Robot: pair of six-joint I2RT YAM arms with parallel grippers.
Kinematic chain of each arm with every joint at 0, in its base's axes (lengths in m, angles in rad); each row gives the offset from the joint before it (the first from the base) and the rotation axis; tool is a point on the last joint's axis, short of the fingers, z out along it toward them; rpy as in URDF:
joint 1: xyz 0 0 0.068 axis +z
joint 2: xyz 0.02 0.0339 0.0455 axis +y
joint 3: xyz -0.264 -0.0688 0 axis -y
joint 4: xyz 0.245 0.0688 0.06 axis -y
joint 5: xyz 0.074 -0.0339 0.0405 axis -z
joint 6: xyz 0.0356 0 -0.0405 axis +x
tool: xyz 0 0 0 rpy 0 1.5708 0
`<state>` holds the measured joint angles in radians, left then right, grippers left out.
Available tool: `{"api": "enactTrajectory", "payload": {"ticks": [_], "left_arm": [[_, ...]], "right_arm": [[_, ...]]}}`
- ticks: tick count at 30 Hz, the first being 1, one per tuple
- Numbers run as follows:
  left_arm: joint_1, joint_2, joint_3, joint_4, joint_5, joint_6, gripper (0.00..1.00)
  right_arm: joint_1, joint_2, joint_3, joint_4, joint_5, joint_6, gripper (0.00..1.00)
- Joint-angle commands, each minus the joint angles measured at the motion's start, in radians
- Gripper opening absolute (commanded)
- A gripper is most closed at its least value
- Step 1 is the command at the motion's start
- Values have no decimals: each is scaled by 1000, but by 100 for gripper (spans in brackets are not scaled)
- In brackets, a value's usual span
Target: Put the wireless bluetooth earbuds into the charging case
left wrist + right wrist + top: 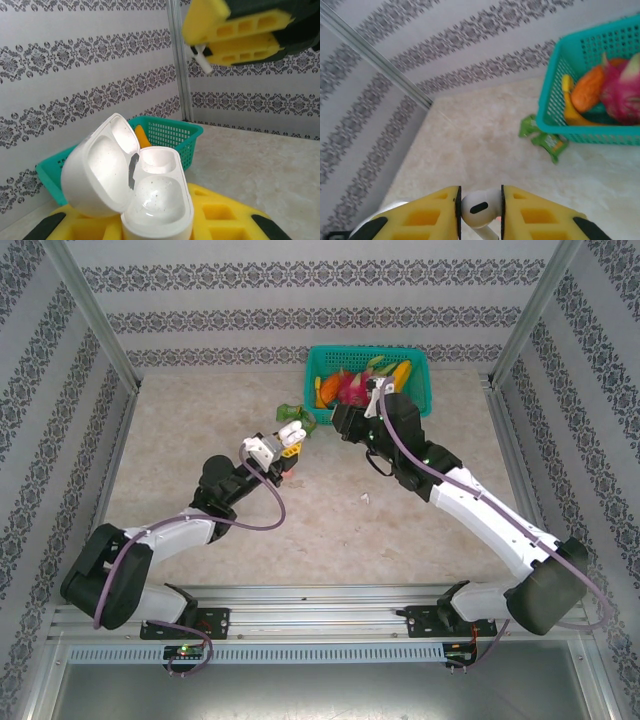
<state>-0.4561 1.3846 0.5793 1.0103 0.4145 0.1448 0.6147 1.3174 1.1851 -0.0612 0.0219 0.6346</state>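
Tabletop (200, 440) beige marble, patterned walls (300, 300); left hand (280, 447) clamps open case (150, 195); right hand (480, 201) pinches earbud (479, 209)

Robot lab test booth
Aluminium posts (95, 318) frame patterned walls (300, 300) around a stone-look bench (200, 420) fronted by a mounting rail (320, 612).

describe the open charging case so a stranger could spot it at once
Start at the green basket at the far edge of the table, then come nearer to the left gripper. Between its yellow fingers sits the charging case: a white rounded shell, lid hinged open.
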Motion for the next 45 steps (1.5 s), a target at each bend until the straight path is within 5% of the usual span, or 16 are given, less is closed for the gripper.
{"api": "enactTrajectory", "payload": {"ticks": [1,14,45], "left_arm": [[11,25,52,60,6,-23,0],[8,82,132,127,20,-111,0],[-21,21,159,73,87,-122,0]], "right_arm": [[34,-28,-43,200,18,35,26],[131,-14,-132,516,-13,47,26],[166,55,-201,631,-97,97,26]]}}
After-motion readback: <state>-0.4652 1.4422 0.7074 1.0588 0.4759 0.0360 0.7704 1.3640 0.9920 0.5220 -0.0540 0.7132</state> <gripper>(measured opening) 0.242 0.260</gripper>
